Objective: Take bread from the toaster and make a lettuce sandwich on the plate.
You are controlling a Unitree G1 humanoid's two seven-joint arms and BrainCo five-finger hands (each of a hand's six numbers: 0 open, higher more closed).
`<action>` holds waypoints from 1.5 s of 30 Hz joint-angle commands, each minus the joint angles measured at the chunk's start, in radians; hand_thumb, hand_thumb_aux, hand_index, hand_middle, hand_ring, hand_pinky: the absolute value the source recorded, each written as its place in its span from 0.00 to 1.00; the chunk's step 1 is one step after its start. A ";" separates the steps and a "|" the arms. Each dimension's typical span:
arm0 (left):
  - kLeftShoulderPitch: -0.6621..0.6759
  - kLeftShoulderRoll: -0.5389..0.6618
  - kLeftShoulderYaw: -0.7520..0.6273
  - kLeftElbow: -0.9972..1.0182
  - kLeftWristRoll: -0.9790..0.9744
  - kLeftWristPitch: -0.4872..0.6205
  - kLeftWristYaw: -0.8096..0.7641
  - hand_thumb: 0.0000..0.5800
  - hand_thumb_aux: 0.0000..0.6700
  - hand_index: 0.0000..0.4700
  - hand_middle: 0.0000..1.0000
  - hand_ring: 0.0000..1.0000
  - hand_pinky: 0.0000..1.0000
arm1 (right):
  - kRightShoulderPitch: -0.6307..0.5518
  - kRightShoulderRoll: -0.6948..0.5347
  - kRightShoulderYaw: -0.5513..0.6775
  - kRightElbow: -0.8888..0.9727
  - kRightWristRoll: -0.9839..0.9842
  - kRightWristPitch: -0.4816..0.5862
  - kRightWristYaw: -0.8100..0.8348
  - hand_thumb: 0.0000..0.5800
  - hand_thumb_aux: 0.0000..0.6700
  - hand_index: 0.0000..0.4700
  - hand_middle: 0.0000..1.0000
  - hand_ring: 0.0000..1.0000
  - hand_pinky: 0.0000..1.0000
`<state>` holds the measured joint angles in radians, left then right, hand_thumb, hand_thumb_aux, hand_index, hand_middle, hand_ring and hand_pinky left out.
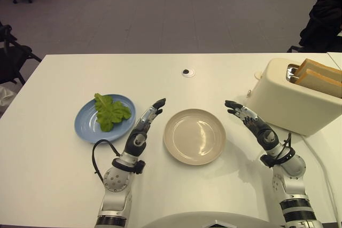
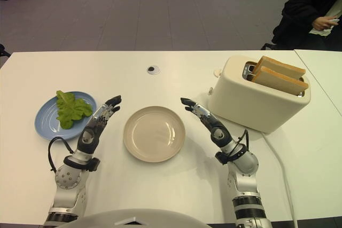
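Note:
A cream toaster [image 2: 256, 100] stands at the right of the white table with two bread slices [image 2: 279, 74] sticking up from its slots. A bare beige plate [image 1: 194, 135] lies in the middle. To its left a blue plate [image 1: 87, 125] holds a green lettuce leaf [image 1: 111, 112]. My left hand [image 1: 143, 126] hovers between the two plates, open, fingers stretched forward and holding nothing. My right hand [image 1: 251, 123] is between the beige plate and the toaster, also open and holding nothing.
A small round black-and-white marker [image 1: 187, 72] lies on the table behind the beige plate. The toaster's white cord [image 2: 278, 164] runs along the table's right side toward the front. A black cable loop [image 1: 99, 156] hangs by my left wrist.

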<state>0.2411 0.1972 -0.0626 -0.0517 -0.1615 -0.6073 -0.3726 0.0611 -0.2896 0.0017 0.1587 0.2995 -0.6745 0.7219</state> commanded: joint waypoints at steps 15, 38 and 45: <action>0.027 -0.030 -0.066 -0.068 0.007 0.050 -0.025 0.00 0.00 0.00 0.00 0.00 0.00 | -0.127 -0.647 -0.555 0.059 -0.641 -0.008 -0.383 0.00 0.00 0.00 0.00 0.00 0.00; 0.012 -0.019 -0.081 -0.043 0.002 0.052 -0.050 0.00 0.00 0.00 0.00 0.00 0.00 | -0.253 -0.719 -0.283 0.384 -0.577 0.004 -0.558 1.00 1.00 1.00 0.00 0.00 0.00; 0.022 -0.034 -0.076 -0.056 0.001 0.052 -0.027 0.00 0.00 0.00 0.00 0.00 0.00 | -0.461 -0.785 -0.408 0.408 0.003 0.220 -0.079 1.00 1.00 1.00 0.00 0.00 0.00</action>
<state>0.2557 0.1656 -0.1443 -0.1031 -0.1672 -0.5638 -0.4079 -0.3192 -1.0364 -0.3667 0.5556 0.1845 -0.5462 0.5328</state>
